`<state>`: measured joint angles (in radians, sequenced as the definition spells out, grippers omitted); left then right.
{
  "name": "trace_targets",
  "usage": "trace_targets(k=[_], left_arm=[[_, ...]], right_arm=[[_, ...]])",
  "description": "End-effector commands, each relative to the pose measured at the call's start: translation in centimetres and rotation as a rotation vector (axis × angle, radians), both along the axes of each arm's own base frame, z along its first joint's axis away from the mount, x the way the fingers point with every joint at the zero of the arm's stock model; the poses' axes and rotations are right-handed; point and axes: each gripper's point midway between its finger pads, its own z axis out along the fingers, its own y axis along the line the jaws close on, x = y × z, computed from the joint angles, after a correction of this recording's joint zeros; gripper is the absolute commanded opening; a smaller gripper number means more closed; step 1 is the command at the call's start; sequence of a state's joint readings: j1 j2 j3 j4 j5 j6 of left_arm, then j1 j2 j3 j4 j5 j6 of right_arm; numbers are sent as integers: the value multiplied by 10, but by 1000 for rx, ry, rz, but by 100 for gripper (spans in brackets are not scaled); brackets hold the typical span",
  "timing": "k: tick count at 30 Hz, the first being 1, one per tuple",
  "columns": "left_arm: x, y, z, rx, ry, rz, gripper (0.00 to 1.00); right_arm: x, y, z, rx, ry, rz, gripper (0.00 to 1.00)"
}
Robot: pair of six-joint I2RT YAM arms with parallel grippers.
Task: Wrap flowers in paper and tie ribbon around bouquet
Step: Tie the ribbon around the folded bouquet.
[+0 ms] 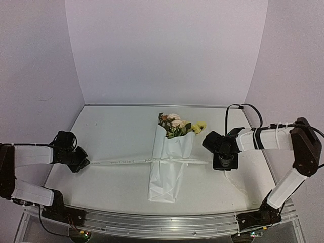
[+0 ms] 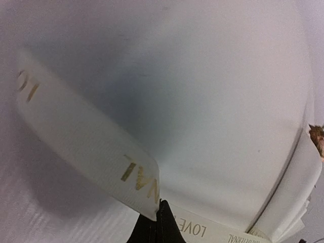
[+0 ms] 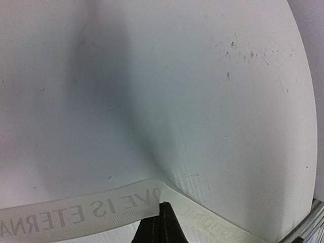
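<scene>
**A:** Where is the bouquet point(image 1: 169, 162)?

**B:** Mid-table, lying lengthwise. The flowers point(image 1: 174, 125) point toward the back wall point(image 1: 167, 50), and the narrow end of the paper point(image 1: 166, 182) points toward the near rail point(image 1: 162, 223). The paper stops short of the rail.

**A:** And the ribbon point(image 1: 119, 161)?

**B:** It is stretched flat across the table point(image 1: 111, 131), crossing the paper about halfway up the cone. Each end is held by one arm.

**A:** Fingers?

**B:** The left gripper point(image 2: 161, 217) is pinched tight on the ribbon, and a loose tail with gold lettering curls away beyond its tips. The right gripper point(image 3: 163, 217) is also clamped on the ribbon, which folds right at its fingertips.

**A:** Room at the sides?

**B:** The left gripper sits close to the table's left edge, well apart from the paper, with bare surface between them. The right gripper is near the cone's right edge, and the bare table lies behind it, out to the right rim.

**A:** Beyond the blooms?

**B:** There is a bare strip up to the back wall.
</scene>
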<state>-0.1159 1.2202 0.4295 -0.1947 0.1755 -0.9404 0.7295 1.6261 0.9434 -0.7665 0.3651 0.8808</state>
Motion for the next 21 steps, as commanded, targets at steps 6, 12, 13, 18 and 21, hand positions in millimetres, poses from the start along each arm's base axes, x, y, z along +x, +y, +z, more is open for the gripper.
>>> trace_targets(k=[6,12,13,18,21], left_arm=[[6,90,-13,32,44,346,0],[1,141,-1,42,23,479,0],[0,147,1,38,18,492,0],[14,148,12,2,-62,427,0],[29,118,22,-34,-110,287,0]], right_arm=[[-13,-71,-2,85,-33,-275,0],[-14,-98,-1,119,-41,-361,0],[-13,-100,0,121,-43,-367,0],[-8,-95,-2,146,-34,-349,0],[-5,-76,-2,185,-39,-287,0]])
